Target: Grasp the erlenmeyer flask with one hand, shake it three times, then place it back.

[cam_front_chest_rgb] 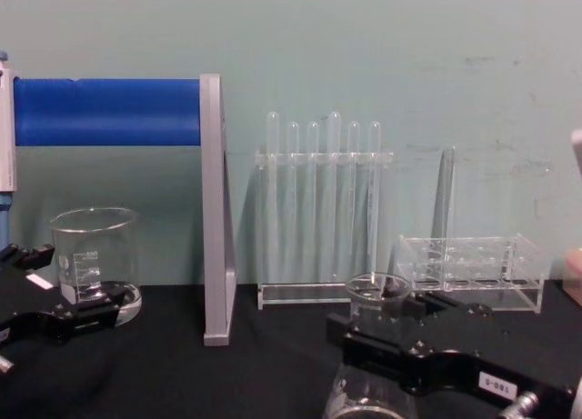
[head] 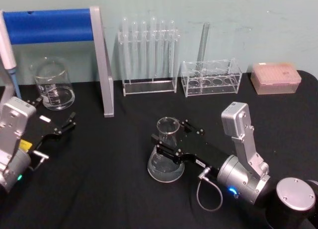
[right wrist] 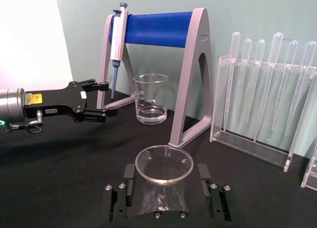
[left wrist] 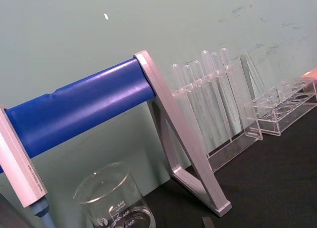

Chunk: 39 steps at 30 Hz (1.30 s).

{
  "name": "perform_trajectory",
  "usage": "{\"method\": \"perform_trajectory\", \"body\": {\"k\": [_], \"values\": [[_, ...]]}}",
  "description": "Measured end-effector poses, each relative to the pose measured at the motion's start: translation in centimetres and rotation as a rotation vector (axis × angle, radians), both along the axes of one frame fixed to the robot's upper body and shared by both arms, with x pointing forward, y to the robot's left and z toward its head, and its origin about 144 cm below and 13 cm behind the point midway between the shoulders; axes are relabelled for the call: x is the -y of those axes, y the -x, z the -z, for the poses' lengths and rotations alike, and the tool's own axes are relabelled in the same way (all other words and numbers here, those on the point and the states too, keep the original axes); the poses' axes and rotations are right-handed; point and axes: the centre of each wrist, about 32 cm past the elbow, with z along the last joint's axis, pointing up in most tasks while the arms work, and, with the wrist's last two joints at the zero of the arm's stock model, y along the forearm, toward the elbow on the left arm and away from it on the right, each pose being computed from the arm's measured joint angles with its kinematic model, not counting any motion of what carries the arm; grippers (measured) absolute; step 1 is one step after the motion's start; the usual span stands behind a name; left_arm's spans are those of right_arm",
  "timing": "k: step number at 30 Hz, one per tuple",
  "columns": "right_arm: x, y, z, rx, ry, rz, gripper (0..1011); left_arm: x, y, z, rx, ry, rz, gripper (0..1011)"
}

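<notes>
The erlenmeyer flask (head: 166,157) is clear glass and stands upright on the black table at centre. My right gripper (head: 168,131) reaches in from the right and straddles its neck, one black finger on each side. In the right wrist view the flask's rim (right wrist: 163,163) sits between the fingers (right wrist: 128,188), with a narrow gap on either side, so the right gripper (right wrist: 166,191) is open. The chest view shows the flask (cam_front_chest_rgb: 375,296) low at centre right with the right gripper (cam_front_chest_rgb: 382,319) around it. My left gripper (head: 54,112) rests open at the far left.
A graduated beaker (head: 52,85) stands just beyond the left gripper. A pipette stand (head: 102,65) with a blue bar holds a pipette (right wrist: 118,45). A rack of test tubes (head: 149,55), a second clear rack (head: 211,77) and a pink tip box (head: 276,77) line the back.
</notes>
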Motion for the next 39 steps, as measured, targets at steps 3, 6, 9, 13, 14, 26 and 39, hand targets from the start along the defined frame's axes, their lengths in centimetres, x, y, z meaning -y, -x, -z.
{"method": "perform_trajectory", "body": {"k": [3, 6, 9, 13, 14, 26, 39], "values": [[0.0, 0.0, 0.0, 0.000, 0.000, 0.000, 849, 0.0, 0.0, 0.0, 0.000, 0.000, 0.000, 1001], [0.0, 0.0, 0.0, 0.000, 0.000, 0.000, 934, 0.0, 0.0, 0.0, 0.000, 0.000, 0.000, 1001], [0.0, 0.0, 0.0, 0.000, 0.000, 0.000, 995, 0.0, 0.0, 0.0, 0.000, 0.000, 0.000, 1001], [0.0, 0.0, 0.0, 0.000, 0.000, 0.000, 1000, 0.0, 0.0, 0.0, 0.000, 0.000, 0.000, 1001], [0.0, 0.0, 0.0, 0.000, 0.000, 0.000, 1000, 0.0, 0.0, 0.0, 0.000, 0.000, 0.000, 1001], [1.2, 0.6, -0.3, -0.017, 0.012, -0.030, 1000, 0.0, 0.0, 0.0, 0.000, 0.000, 0.000, 1001], [3.9, 2.8, -1.0, -0.022, 0.022, -0.059, 1000, 0.0, 0.0, 0.0, 0.000, 0.000, 0.000, 1001]]}}
